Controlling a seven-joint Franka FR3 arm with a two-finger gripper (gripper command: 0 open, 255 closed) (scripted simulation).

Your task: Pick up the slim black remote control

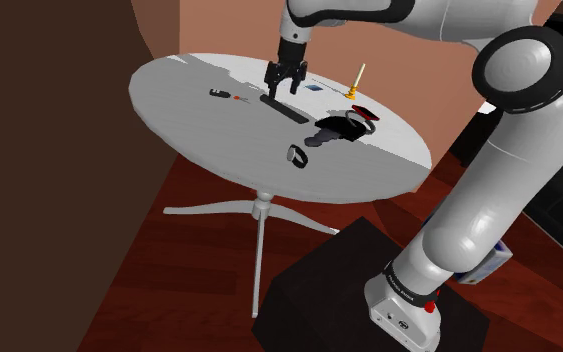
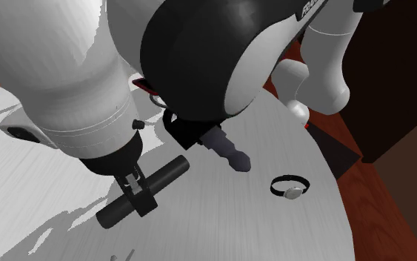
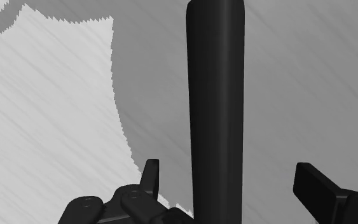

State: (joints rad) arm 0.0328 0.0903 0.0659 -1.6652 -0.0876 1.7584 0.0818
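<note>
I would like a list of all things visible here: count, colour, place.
table: one, white-grey, on red-brown floor
remote: one, black, mid-table, between the jaws
watch: one, black, near the table edge
stick: one, yellow, table's far side
tool: one, black and red, shoulder view's left of remote
dark object: one, black with red, between stick and watch
stand: one, black, on floor
arm: one, white with dark joints
jaws: two, black, open, not touching the remote

The round white surface (image 1: 189, 115) before me carried the slim black remote (image 1: 287, 110), a wristwatch (image 1: 297, 155), and a thin yellow stick (image 1: 356, 80) standing on end.
</note>
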